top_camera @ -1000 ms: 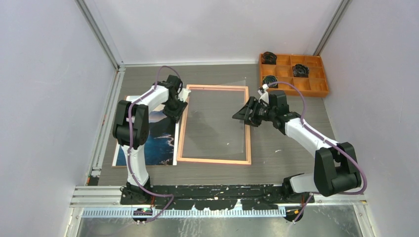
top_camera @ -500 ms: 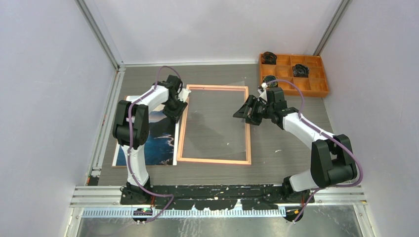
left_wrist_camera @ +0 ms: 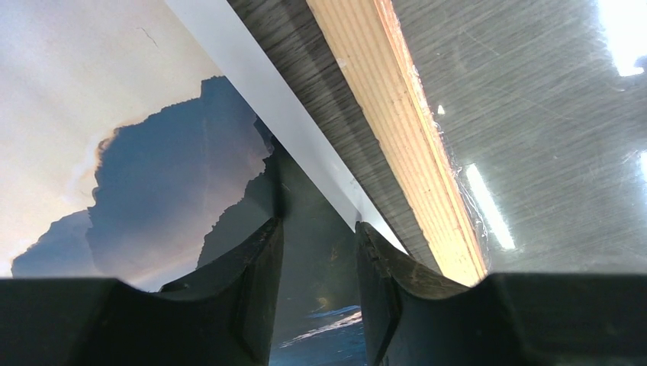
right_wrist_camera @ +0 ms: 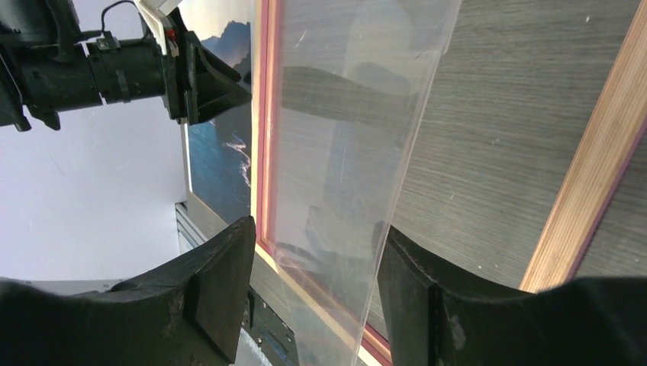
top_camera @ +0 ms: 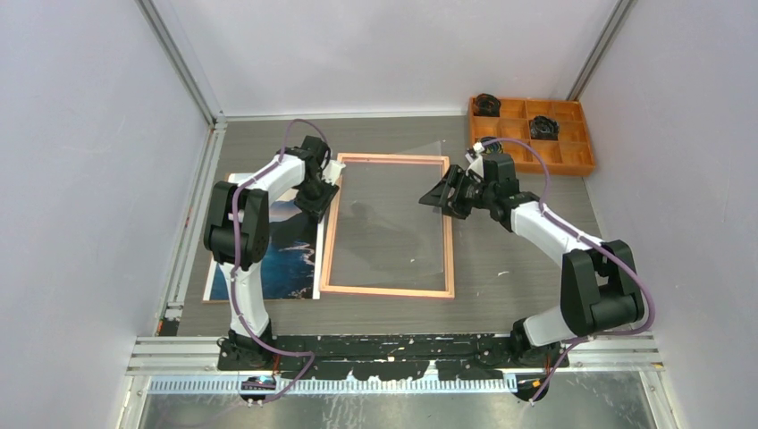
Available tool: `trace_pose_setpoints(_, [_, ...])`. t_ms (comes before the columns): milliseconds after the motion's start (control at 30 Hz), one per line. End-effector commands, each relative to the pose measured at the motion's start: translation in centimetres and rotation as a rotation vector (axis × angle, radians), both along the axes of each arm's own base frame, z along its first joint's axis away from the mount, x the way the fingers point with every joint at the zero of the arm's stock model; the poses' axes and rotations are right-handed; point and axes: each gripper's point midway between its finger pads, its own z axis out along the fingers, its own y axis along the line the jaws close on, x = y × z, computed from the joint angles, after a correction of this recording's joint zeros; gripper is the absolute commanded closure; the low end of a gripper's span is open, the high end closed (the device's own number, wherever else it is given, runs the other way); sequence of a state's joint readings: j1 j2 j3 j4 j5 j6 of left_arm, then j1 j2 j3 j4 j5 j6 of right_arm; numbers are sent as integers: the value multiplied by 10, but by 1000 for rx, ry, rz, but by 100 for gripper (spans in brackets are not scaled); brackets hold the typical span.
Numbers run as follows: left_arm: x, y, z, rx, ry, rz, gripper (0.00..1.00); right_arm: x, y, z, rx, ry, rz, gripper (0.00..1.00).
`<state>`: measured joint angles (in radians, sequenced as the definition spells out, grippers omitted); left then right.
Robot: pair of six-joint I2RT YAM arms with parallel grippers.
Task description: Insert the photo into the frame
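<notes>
Over the last second my right gripper (top_camera: 443,193) has shifted toward the far rail of the frame (top_camera: 386,290). Its jaws are wide around the edge of the clear sheet (top_camera: 393,223), apparently unclamped. I judge the sheet unseated and loading not yet begun. My left gripper (left_wrist_camera: 317,252) has a narrow gap above the photo (top_camera: 290,255), which lies outside the frame, just left of it. Count: one photo, one frame, one sheet.

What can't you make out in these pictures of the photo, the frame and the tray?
Photo: top view, the left arm covers its upper part.
Left gripper: left wrist view, the angle hides whether the fingertips touch the photo.
Black items in the orange tray: top view, too small to identify.
Clear sheet: right wrist view, cut off by the picture edges; edges faint from above.
</notes>
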<state>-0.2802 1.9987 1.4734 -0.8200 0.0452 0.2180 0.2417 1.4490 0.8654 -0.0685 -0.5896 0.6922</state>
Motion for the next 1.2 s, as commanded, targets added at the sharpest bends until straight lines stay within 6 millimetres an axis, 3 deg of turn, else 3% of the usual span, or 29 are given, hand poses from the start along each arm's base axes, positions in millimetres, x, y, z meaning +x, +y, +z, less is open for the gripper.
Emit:
trace_pose_setpoints(0, [14,-2,17,-5,-54,-10,59,29,4,26,29,-127,-17,39])
trace_pose_setpoints(133, [14,-3,19,-12,-55,-11,60,34,7,18,47,-120,-17,49])
trace_pose_setpoints(300, [14,-4,17,-13,-49,-12,60,31,12,21,111,-157,-12,61])
trace_pose_setpoints(533, [10,-7,12,-24,-31,-17,61,22,15,33,156,-206,12,63])
trace_pose_setpoints(633, [9,-8,11,-22,-27,-20,61,22,15,33,161,-199,8,60])
trace_pose_setpoints(767, [9,-8,12,-22,-30,-22,61,26,10,23,115,-172,-16,45])
trace_pose_setpoints(1167, [9,-7,13,-16,-35,-22,61,20,-3,-26,-304,-101,-10,30])
